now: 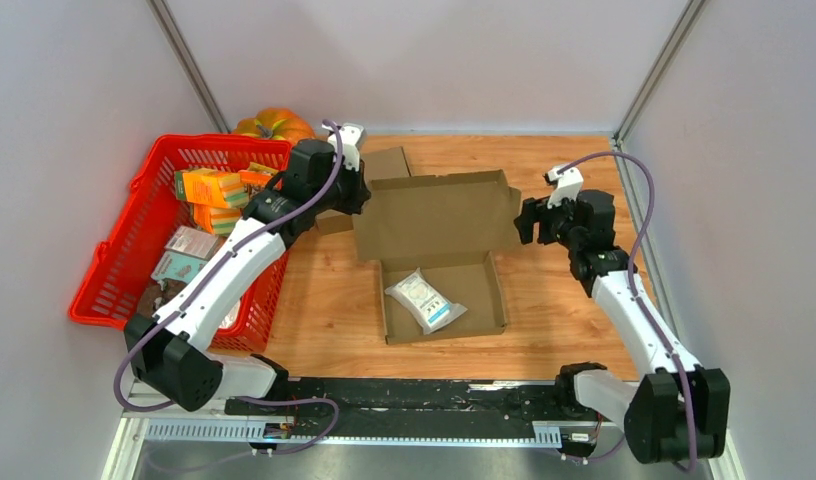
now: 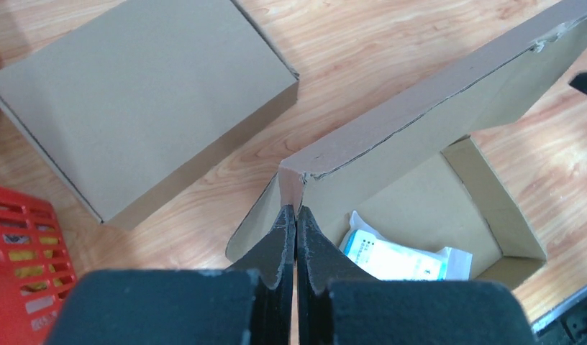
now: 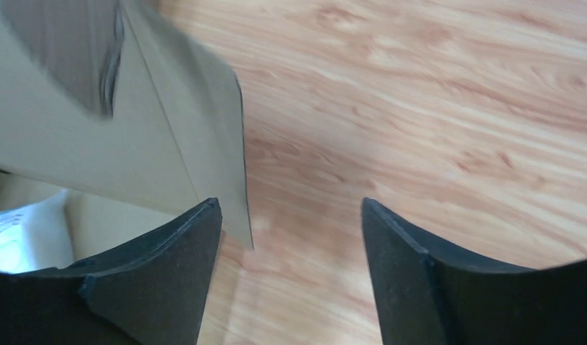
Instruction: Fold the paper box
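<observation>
The brown paper box [image 1: 496, 290] lies open mid-table with its lid [image 1: 434, 215] raised behind the tray. A white packet [image 1: 424, 300] lies inside the tray. My left gripper [image 1: 359, 195] is at the lid's left corner. In the left wrist view the left gripper [image 2: 296, 210] is shut on the thin corner flap of the lid [image 2: 434, 108], above the packet [image 2: 398, 259]. My right gripper [image 1: 522, 220] hovers at the lid's right end. In its wrist view the right gripper [image 3: 290, 205] is open, and the lid's side flap [image 3: 132, 144] ends just beside the left fingertip [image 3: 204, 215].
A red basket [image 1: 134, 230] of packaged goods stands at the left, with a pumpkin [image 1: 274, 122] behind it. A second, closed cardboard box [image 2: 139, 100] lies behind the left gripper. Grey walls enclose the table on three sides.
</observation>
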Tool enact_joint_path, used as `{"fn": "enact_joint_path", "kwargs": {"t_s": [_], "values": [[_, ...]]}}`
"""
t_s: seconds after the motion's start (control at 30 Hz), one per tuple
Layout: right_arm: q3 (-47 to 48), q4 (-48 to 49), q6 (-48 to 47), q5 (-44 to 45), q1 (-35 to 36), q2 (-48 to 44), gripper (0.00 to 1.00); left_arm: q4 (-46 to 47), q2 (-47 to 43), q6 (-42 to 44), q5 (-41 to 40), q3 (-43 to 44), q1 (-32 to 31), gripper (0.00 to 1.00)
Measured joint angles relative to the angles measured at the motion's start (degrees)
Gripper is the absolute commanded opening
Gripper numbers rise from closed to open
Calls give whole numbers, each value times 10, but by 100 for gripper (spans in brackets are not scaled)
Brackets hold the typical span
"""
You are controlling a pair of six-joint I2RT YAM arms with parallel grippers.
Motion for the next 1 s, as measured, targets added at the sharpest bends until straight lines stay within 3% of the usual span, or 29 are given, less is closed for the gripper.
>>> {"fn": "enact_joint_path", "kwargs": {"t_s": [0.17,0.27,0.33,0.4,0.47,0.6,0.7,0.9,1.0], "values": [[16,66,-3,-158,-42,72,59,-17,4,38,30,17,0,0],[21,94,-2,-236,-48,104,32,-21,5,58,41,19,0,5],[21,110,0,-273,-52,115,19,-23,7,69,47,23,0,34],[20,119,0,-296,-53,119,9,-23,7,76,45,23,1,51],[17,127,-4,-305,-53,117,8,0,-2,69,45,6,6,71],[0,136,-26,-306,-55,99,7,81,-91,45,33,-125,26,72],[-3,137,-42,-318,-66,95,5,121,-147,27,17,-196,39,66],[-3,137,-61,-339,-74,100,5,265,-118,1,63,-244,64,68],[-3,141,-58,-342,-74,99,8,283,-50,-2,108,-213,69,50]]}}
